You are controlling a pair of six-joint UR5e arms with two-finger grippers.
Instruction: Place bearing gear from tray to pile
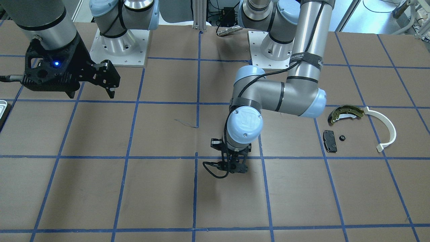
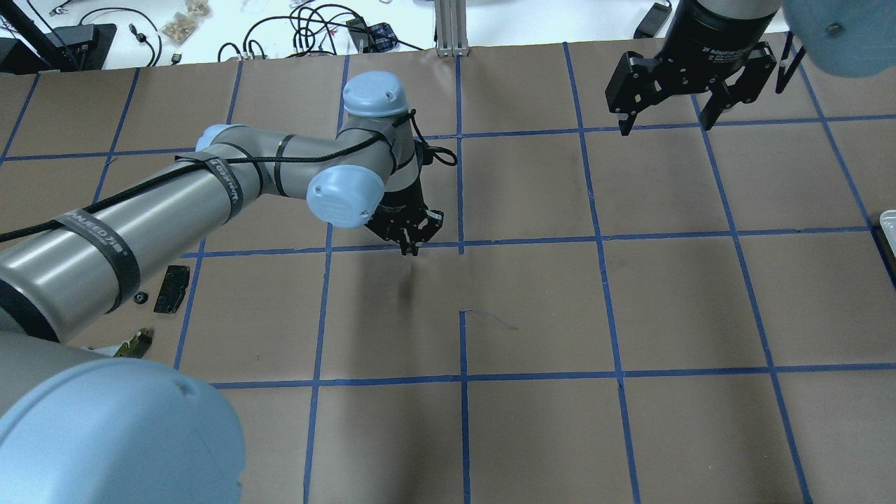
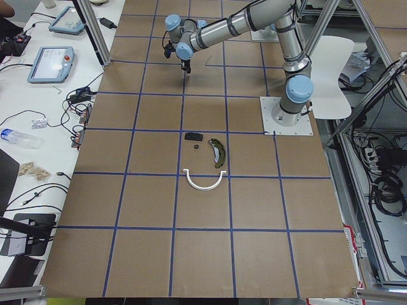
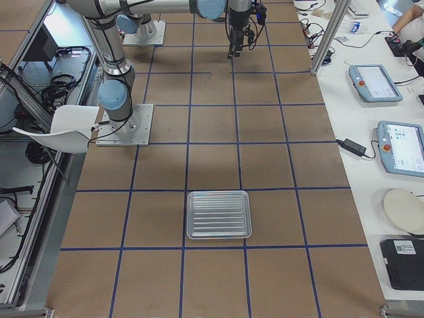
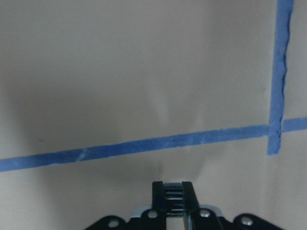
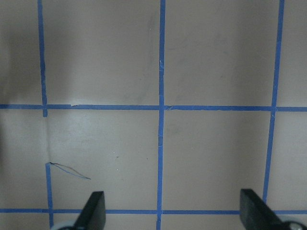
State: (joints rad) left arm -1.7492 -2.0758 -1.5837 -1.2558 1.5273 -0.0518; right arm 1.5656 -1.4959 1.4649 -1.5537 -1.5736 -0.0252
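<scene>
Bright, even overhead light fills the scene — shadows on the table (image 1: pixel 100 195) are soft and faint. The left wrist view is blurred and dimmer, grey shade spreading ahead of the left hand (image 5: pixel 173 185). Mild glare streaks the left arm (image 2: pixel 105 238).

The left arm (image 2: pixel 105 231) hides most of the brake shoe (image 2: pixel 140 341) in the overhead view.

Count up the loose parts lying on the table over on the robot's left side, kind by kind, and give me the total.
Olive-gold brake shoe: 1
Black brake pad: 1
Small black round gear: 1
White half-ring strip: 1
Total: 4
</scene>
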